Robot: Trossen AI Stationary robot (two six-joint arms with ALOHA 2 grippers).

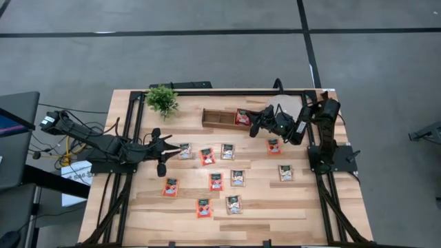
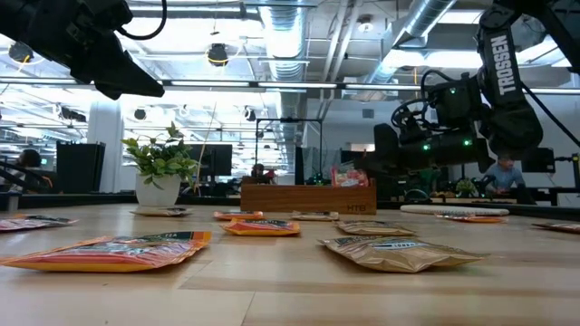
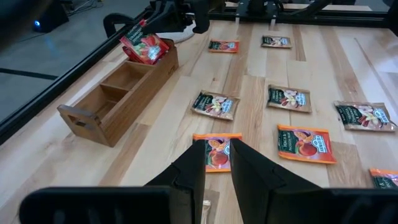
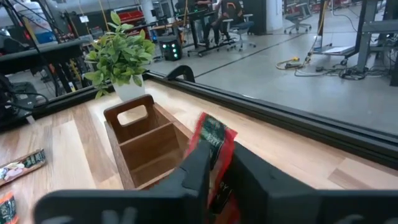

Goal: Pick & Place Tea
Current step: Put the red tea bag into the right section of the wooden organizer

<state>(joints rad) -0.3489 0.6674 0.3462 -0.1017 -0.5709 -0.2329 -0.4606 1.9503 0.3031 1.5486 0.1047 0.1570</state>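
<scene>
High view: sachets (image 1: 216,181) across plank tabletop (image 1: 275,213).

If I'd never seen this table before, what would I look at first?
Probably the right pincer, holding a red tea sachet over the end compartment of the wooden tray at the table's far side. Next, the many red and pale sachets lying flat across the middle of the table, and the little green plant near the tray's other end.

Overhead camera stares straight down, taking in the whole table (image 1: 275,207); the low one sits at tabletop level, facing the room beyond. Each wrist camera rides close behind its pincer, and all four share the wooden tray (image 1: 219,118)
</scene>
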